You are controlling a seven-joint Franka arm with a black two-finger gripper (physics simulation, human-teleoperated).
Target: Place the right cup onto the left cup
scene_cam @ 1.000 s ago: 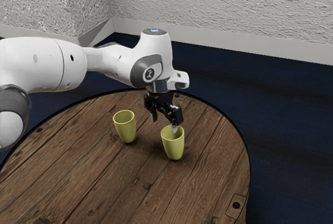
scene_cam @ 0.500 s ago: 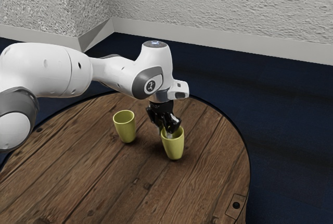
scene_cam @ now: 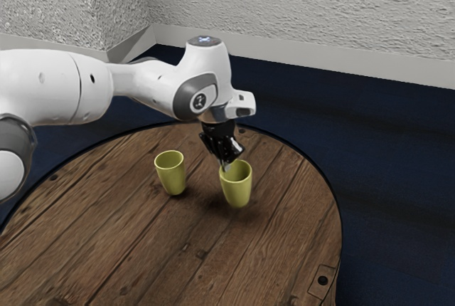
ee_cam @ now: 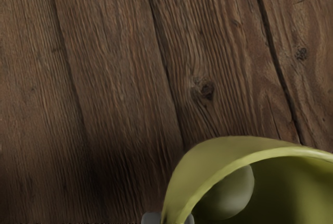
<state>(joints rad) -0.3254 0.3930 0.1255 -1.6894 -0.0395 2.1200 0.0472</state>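
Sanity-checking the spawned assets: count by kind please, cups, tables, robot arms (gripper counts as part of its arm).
Cups: 2 (held cup, standing cup)
Round wooden tables: 1
Robot arms: 1
Total: 4

There are two cups in all, counting a first cup (scene_cam: 171, 178) and a second cup (scene_cam: 237, 189), plus one table (scene_cam: 135, 249), one arm (scene_cam: 53, 87) and one pincer (scene_cam: 226, 165).

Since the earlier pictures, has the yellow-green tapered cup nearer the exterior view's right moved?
Yes, upward: the yellow-green tapered cup has risen off the round brown wooden table.
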